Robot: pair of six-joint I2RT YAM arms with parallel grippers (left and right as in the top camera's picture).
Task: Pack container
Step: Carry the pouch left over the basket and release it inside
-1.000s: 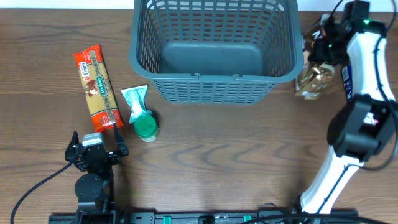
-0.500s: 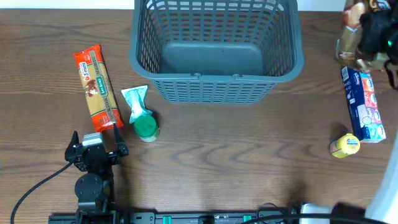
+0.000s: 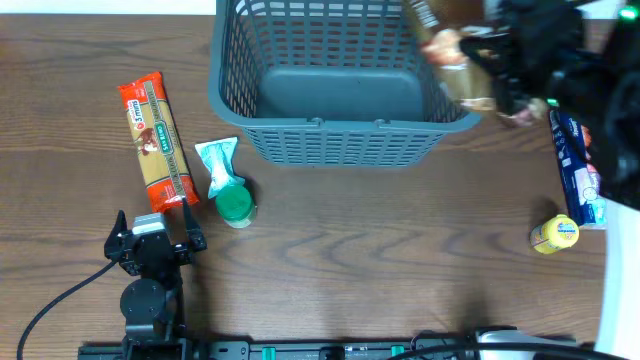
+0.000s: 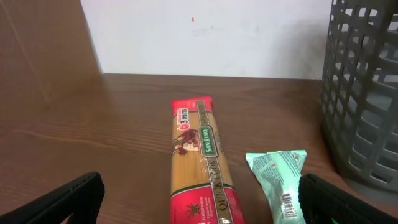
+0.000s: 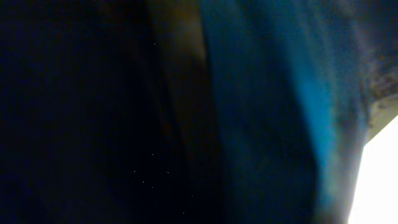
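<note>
Swung in from the far upper right corner: right end effector (image 3: pixel 492 62), clamped on a blurred gold bag (image 3: pixel 452 60), now above the right rim of the container (image 3: pixel 345 140), upper centre on the counter (image 3: pixel 400 260). Lower left, left end effector (image 3: pixel 155 225) unmoved, fingers wide apart.

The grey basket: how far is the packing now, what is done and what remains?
Done: nothing yet, the basket looks empty. In hand: the right claw, shut on a blurred golden packet, is over the basket's right rim. Left: the spaghetti pack, green pouch, blue packet and yellow jar lie on the table; the left claw is open near the spaghetti, holding nothing.
</note>
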